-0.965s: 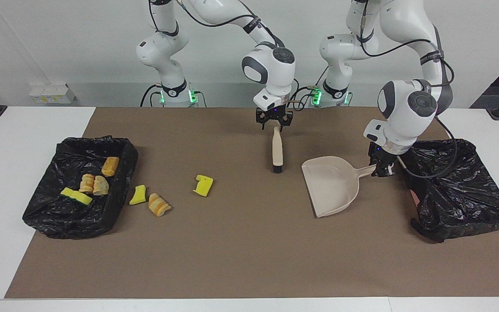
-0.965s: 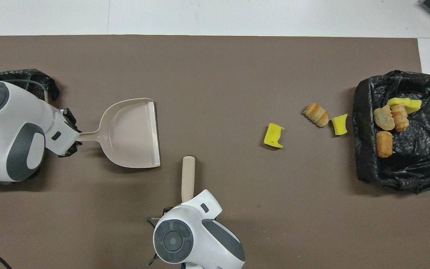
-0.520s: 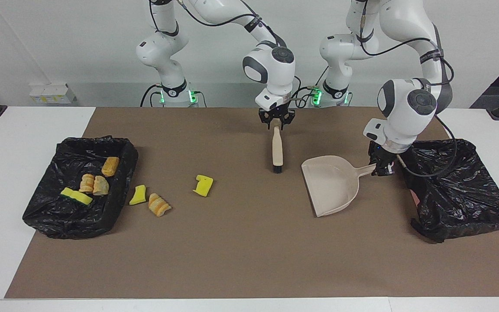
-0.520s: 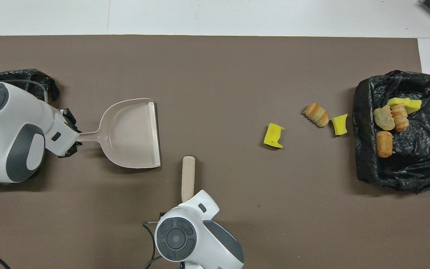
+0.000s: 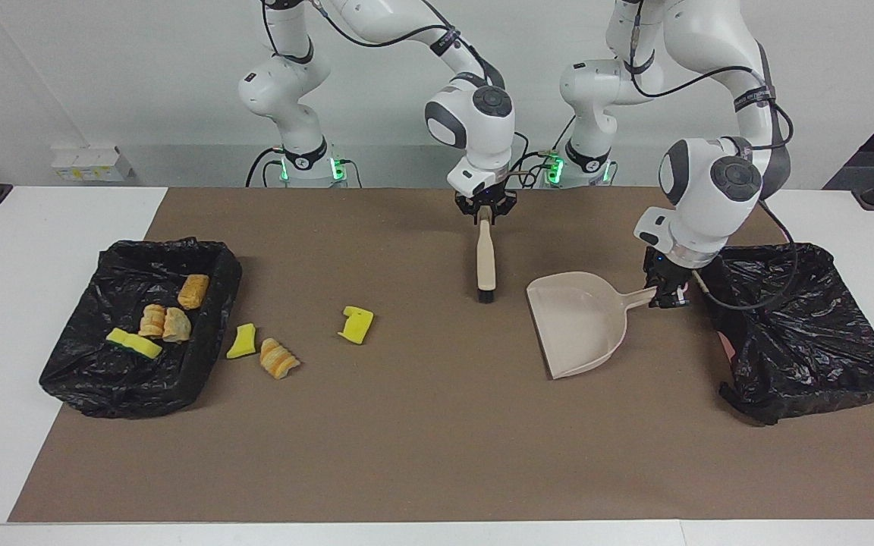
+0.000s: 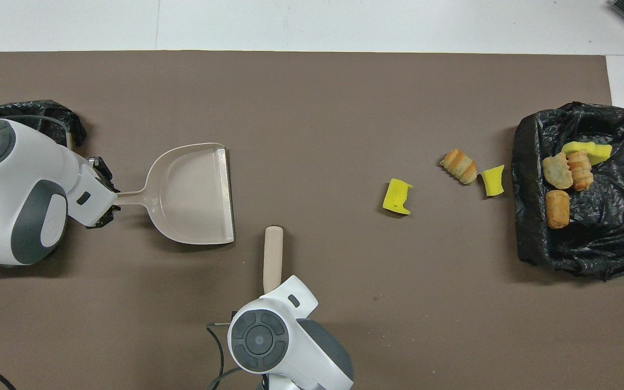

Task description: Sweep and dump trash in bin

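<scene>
Facing view: the left end effector (image 5: pixel 665 297) is clamped on the handle of the beige dustpan (image 5: pixel 578 322), which rests on the brown mat (image 5: pixel 422 425) covering the bench, just beside a black-lined bin (image 5: pixel 801 334) at the left arm's end. The right end effector (image 5: pixel 485 214) grips the handle tip of the brush (image 5: pixel 485 262), whose dark bristles touch the mat. At the right arm's end a second black-lined bin (image 5: pixel 103 379) holds a green-backed sponge piece (image 5: pixel 133 343) and three bread chunks (image 5: pixel 168 311). On the mat beside it lie a yellow sponge scrap (image 5: pixel 242 341), a bread roll piece (image 5: pixel 279 358) and another yellow sponge piece (image 5: pixel 356 324).

Overhead view: the dustpan (image 6: pixel 190 193) opens toward the trash. The brush handle (image 6: pixel 272 259) emerges from under the right wrist. The loose scraps (image 6: pixel 459 166) (image 6: pixel 492 181) (image 6: pixel 397 196) lie well apart from the dustpan, near the bin (image 6: pixel 604 249) with trash.
</scene>
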Tool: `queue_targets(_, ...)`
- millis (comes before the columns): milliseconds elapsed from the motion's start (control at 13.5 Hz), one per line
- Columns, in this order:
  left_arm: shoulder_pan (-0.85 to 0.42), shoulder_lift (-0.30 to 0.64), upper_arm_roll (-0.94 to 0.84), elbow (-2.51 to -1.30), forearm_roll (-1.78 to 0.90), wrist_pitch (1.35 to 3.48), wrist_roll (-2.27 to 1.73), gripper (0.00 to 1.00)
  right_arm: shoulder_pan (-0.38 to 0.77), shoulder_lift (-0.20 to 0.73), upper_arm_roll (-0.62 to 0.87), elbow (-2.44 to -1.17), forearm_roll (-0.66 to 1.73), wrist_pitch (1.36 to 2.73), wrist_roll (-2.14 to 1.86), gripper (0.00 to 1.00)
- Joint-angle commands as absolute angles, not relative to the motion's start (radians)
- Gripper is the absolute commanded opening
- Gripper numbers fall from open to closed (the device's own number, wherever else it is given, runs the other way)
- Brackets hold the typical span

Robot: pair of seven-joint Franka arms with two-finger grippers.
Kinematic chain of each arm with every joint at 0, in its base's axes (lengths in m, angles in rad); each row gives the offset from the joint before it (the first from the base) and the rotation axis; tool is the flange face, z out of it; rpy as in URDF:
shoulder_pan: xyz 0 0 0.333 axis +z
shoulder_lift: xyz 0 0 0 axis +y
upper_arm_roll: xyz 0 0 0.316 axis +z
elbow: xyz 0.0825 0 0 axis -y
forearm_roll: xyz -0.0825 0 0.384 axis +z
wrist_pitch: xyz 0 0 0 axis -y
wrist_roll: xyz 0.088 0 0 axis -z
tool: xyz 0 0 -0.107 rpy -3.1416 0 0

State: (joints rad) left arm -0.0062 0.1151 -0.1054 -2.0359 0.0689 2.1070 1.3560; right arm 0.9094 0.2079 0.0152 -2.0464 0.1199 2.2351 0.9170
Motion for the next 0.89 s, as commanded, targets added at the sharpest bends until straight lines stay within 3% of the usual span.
queue_targets(0,-0.011,0.081,-0.106,-2.074,0.087,2.134,1.296,0.0,0.904,0.215,0.014,-2.022,0.147,2.179,0.864,0.0)
queue_targets(371,-0.034,0.081,-0.106,-2.074,0.087,2.141,1.279,0.0,0.878,0.161,0.002,-2.005,0.146,2.11,0.839,0.0)
queue_targets(668,-0.139,0.089,-0.11,-2.074,0.084,2.134,1.1,0.0,0.734,0.069,-0.002,-1.988,0.118,1.964,0.747,0.0)
queue_targets(817,-0.217,0.077,-0.11,-2.095,0.083,2.138,1.024,0.0,0.623,0.066,0.001,-1.944,0.042,1.846,0.668,0.0)
